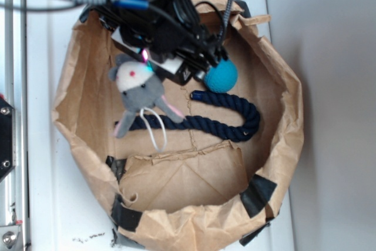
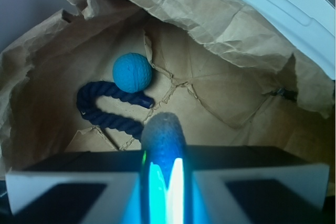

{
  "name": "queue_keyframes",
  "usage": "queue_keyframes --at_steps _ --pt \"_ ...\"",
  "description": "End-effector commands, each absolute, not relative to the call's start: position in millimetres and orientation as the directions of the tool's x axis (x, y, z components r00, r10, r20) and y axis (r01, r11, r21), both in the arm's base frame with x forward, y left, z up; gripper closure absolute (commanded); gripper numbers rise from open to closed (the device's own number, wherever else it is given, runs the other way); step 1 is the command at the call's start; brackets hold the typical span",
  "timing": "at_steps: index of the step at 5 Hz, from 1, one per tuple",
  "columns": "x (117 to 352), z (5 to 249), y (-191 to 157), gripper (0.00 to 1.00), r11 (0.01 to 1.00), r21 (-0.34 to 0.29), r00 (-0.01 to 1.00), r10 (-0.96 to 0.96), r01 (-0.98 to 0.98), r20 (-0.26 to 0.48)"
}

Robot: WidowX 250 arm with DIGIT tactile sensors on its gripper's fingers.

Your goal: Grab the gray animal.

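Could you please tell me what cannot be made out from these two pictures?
- Gripper jaws: exterior view, hidden beneath the arm body and cables; open or shut unclear.
- Gray animal: wrist view, only a blurred gray tip shows; contact unclear.
- Navy rope: exterior view, left end passes under the animal.

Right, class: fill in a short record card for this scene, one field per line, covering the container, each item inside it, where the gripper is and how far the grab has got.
container: crumpled brown paper bag, rim rolled down, dark tape patches
target: gray animal, plush mouse, cream face, white string
target position: left part of bag, partly over the rope's end
other items: teal ball; dark navy rope, curved
gripper: over the animal's head end
gripper state: cannot tell
task status: grab not confirmed
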State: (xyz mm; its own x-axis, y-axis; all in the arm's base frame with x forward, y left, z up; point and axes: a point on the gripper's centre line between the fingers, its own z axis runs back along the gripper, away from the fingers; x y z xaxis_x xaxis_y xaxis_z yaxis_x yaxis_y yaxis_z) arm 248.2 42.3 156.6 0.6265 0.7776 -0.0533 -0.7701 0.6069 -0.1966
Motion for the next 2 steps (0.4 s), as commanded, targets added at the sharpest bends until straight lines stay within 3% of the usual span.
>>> queue_keyframes --at_steps 1,2 --pt "241 170 66 1.00 0.667 -0.255 0.682 0.730 -0.701 0.035" --pt "233 160 54 0.90 0.827 -0.190 0.802 0.561 -0.529 0.208"
